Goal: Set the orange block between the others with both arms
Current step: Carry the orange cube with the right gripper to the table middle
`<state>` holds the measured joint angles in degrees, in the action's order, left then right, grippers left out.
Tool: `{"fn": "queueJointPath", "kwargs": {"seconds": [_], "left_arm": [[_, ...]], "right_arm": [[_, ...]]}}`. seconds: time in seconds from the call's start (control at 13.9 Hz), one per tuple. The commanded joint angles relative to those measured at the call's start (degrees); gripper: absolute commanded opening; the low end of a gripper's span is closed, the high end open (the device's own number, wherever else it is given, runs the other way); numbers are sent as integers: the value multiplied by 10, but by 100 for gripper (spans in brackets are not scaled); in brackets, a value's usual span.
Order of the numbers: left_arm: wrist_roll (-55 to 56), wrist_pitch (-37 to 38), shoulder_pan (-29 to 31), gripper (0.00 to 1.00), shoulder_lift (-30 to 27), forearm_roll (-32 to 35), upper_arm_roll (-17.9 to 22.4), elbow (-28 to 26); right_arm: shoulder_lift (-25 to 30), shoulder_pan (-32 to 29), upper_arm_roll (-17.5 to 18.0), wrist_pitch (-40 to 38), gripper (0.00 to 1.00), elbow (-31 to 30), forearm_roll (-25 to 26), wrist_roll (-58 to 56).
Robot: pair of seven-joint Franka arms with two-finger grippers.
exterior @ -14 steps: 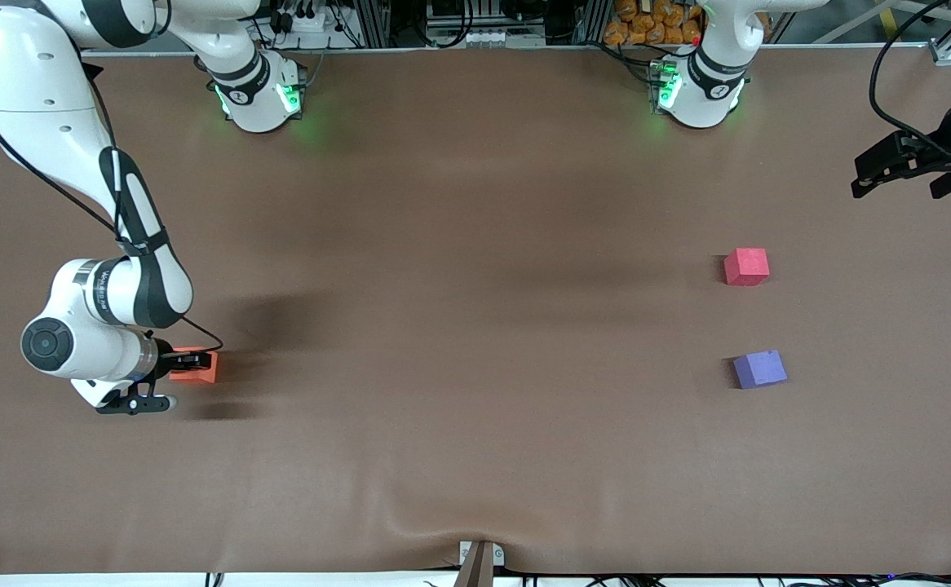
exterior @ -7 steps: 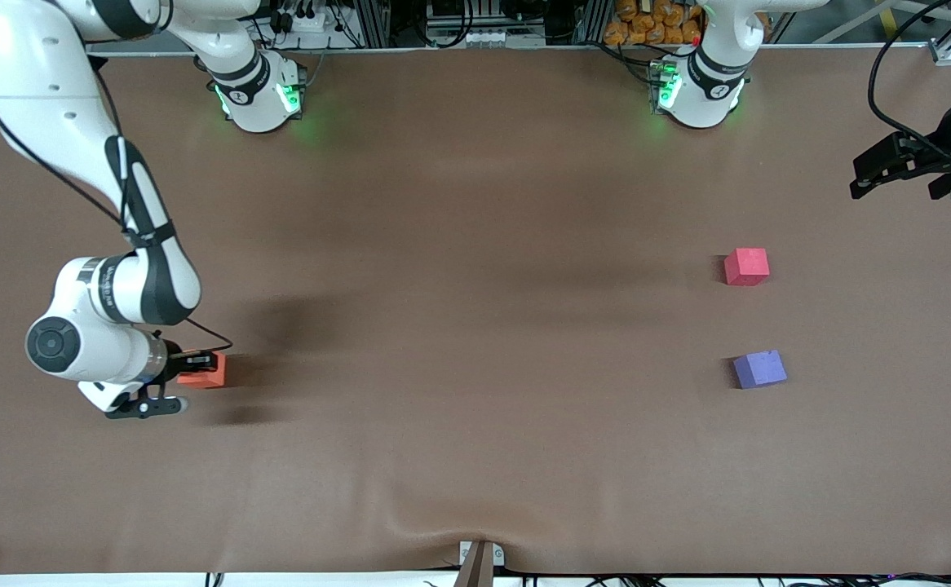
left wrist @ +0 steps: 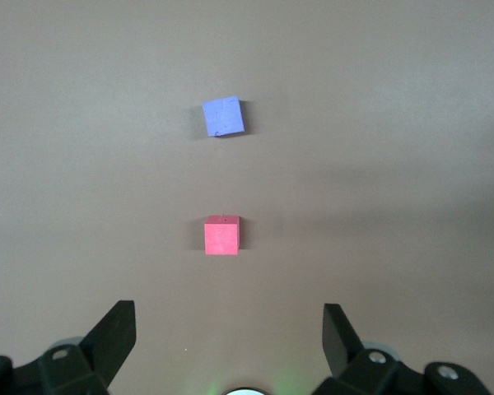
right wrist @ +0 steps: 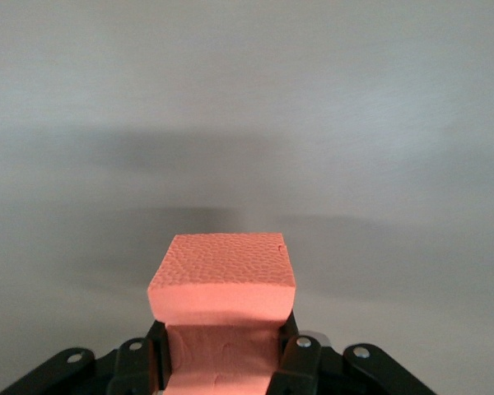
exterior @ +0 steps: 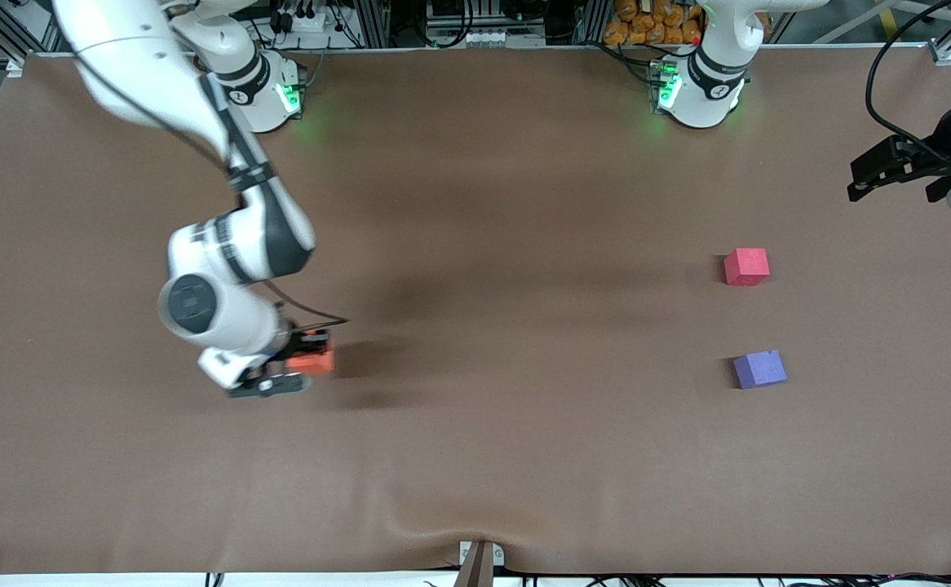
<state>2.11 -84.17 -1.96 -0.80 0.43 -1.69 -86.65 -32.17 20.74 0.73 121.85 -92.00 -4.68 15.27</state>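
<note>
Grasped and off the bench now: orange block clenched in the right pincer, seen in the right wrist view squeezed between the two black fingers, foam bulging slightly at the grip. A second ago sitting near the bench edge at the right arm's end, with the pincer just closing on it; since then lifted and carried a good way toward the middle of the bench, about level with the purple-blue block. Shadow cast on the brown cover beside it, apart from the block, so judged airborne rather than dragged.

Pinkish-red block and purple-blue block unmoved, both toward the left arm's end of the bench, the purple-blue one nearer the front edge, a clear gap between them. Still well apart from the carried block.

Left pincer released, fingers spread wide, hanging high above the bench at the left arm's end, waiting; both resting blocks in line below it in the left wrist view, pinkish-red and purple-blue.

Meaning for the task: pick-up done, transport under way, placement not yet begun. Likely next either a handover to the left arm or a set-down around mid-bench for the left arm to collect, given the reach still to cover. Main risk: soft foam slipping or twisting in the grip during the carry.
</note>
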Motion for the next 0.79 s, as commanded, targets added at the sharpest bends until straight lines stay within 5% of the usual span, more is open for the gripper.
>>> {"fn": "queueJointPath", "kwargs": {"seconds": [0.0,0.29,0.72], "left_arm": [[-7,-4,5,100,1,-7,0,4],[-5,-4,4,100,0,-4,-2,4],[-8,-4,4,100,0,-4,-2,3]], "right_arm": [[-12,52,-4,-7,0,31,-11,84],[-51,130,-2,6,0,59,-78,184],[-117,204,-4,91,0,99,-72,224]]}}
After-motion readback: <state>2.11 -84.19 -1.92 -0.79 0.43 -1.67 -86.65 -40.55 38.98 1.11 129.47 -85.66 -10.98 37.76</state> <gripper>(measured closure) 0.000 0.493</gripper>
